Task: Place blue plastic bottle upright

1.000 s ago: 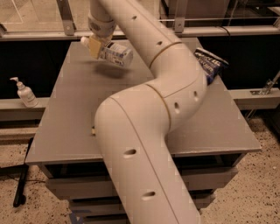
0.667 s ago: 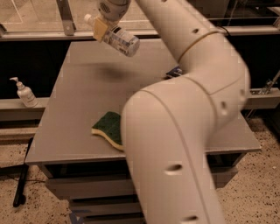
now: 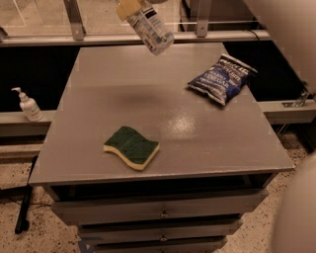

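Evidently clamped, the yellowish fingers (image 3: 126,8) of the gripper (image 3: 134,7) pinch the top of the clear, ribbed blue plastic bottle (image 3: 153,29). It hangs tilted, base toward five o'clock, above the grey metal table's (image 3: 197,143) twelve o'clock edge, free for righting.

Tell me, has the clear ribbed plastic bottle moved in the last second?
Yes, upward. The gripper, at the picture's top, holds the bottle tilted, higher above the far edge of the grey table than before.
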`<state>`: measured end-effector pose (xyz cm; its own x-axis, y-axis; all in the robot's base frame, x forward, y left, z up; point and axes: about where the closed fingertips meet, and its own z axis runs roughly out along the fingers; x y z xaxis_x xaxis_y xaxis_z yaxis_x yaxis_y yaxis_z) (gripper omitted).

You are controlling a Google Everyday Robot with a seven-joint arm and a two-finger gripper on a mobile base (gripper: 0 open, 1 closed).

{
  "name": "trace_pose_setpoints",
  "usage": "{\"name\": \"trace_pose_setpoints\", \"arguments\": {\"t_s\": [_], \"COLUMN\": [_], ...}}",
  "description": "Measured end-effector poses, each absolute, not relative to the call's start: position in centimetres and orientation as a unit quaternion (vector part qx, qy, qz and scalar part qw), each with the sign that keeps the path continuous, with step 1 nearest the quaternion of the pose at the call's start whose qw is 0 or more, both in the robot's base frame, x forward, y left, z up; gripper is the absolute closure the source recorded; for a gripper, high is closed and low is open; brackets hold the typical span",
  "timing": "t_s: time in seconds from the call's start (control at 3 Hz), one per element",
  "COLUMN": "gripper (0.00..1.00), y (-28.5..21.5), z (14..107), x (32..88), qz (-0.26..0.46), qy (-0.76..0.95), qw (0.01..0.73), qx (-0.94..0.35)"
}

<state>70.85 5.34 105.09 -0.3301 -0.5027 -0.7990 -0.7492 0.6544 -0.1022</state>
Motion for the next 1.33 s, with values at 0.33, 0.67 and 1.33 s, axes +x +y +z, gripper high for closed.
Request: {"name": "trace_pose_setpoints", "arguments": {"t_s": [0.33,0.67,1.33], "gripper": [1.00,1.00,1.00], "y": [5.8,5.9,5.5], "z": [105.5,103.3,102.1], "x": [66.4,65.2,64.5], "qz": [0.199,0.221,0.268], "qy": [0.782,0.781,0.771], "qw": [0.460,0.464,0.484], "qx": [-0.371,-0.354,-0.316]}}
